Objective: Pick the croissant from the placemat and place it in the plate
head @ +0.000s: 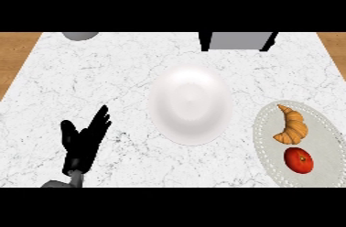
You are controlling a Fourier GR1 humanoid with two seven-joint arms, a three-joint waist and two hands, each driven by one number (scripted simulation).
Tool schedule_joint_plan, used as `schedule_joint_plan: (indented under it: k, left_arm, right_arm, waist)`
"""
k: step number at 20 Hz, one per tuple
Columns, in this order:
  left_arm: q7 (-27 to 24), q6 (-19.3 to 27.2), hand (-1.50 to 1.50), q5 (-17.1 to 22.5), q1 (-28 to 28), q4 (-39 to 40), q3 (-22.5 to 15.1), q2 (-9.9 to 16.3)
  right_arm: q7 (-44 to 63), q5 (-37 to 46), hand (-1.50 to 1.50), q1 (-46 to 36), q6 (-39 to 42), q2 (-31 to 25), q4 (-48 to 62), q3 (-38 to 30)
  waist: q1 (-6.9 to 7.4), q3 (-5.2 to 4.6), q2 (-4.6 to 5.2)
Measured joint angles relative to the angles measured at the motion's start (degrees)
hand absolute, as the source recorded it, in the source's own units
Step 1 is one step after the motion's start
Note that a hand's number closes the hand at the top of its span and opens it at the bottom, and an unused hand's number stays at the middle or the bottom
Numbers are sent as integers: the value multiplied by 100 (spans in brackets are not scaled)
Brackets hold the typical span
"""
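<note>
On the right placemat (270,150) we see the croissant (292,125) lying untouched beside a tomato (299,160), plate (191,105) bare at tabletop (88,75) centre. Our left hand (82,141) rests near-left, fingers spread, holding nothing. Right hand out of view, so pick likely not begun.

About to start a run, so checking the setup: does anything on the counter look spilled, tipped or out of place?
Nothing stands out. The croissant and a tomato lie on the placemat, the plate sits bare beside it, and the left hand rests open.
</note>
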Motion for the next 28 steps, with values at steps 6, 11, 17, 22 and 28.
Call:
schedule_joint_plan:
  k: [6,11,17,22,28]
  left_arm:
    - [50,-138,0,-97,94,-107,110,-49]
    - [104,-271,0,-169,128,-117,250,-119]
    - [-17,-437,0,-369,89,120,443,-312]
    - [87,-438,0,-566,74,28,504,-474]
    - [30,-549,0,-684,12,202,663,-598]
  right_arm:
    - [804,797,-150,-226,-247,622,-308,495]
    - [1178,1084,-150,-307,28,942,-306,579]
    - [1191,1509,-150,-455,221,1457,-78,574]
    - [1352,1977,-150,-533,213,1810,-68,590]
    - [1325,2543,-150,-547,150,1954,259,509]
  waist:
    - [11,3,1]
    - [5,5,0]
    - [2,6,2]
    - [2,6,1]
    - [0,7,0]
